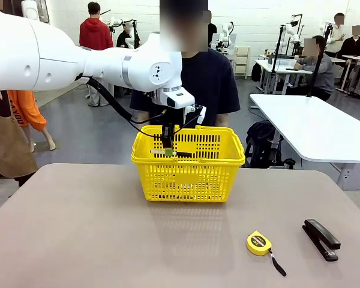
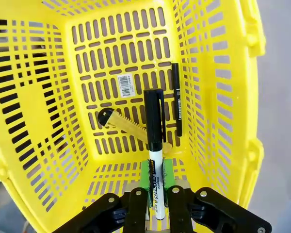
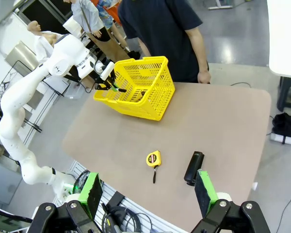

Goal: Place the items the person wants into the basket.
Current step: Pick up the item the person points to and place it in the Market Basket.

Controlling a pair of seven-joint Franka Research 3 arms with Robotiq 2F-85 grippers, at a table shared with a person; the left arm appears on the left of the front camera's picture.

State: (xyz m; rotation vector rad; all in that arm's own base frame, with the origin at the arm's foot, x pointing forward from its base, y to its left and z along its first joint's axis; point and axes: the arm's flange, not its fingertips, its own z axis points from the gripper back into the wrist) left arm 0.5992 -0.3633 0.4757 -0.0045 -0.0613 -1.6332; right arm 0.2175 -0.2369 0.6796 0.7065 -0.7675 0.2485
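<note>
The left pincer [image 2: 156, 201] is hanging over the open top of the yellow basket [image 1: 168, 180], its green pads clamped on the barrel of a white marker [image 2: 155, 165] held roughly level, its black cap pointing to the right in the front view. From the front, that pincer [image 1: 167, 151] is sitting at the basket's opening, a little left of centre, with the white arm reaching in from the left. On the basket floor below the marker, a yellow utility knife [image 2: 128, 126] is lying at a slant with its black end toward the left, and a slim black pen [image 2: 176, 99] is lying along the right wall; the marker is crossing in front of the knife in the left wrist view, held above it. The basket is standing on the far middle of the tabletop [image 1: 78, 240], directly in front of the person [image 1: 210, 84] in the dark navy T-shirt, who is standing at the far edge with arms down. On the near right part of the tabletop, a round yellow tape measure [image 1: 259, 242] is lying with its black strap trailing toward the near edge, and a black stapler [image 1: 321, 238] is lying just to its right, apart from it. The right pincer [image 3: 148, 194] is hovering high and well back from the tabletop, its green-padded fingers [image 3: 92, 193] standing wide apart with nothing between them.
</note>
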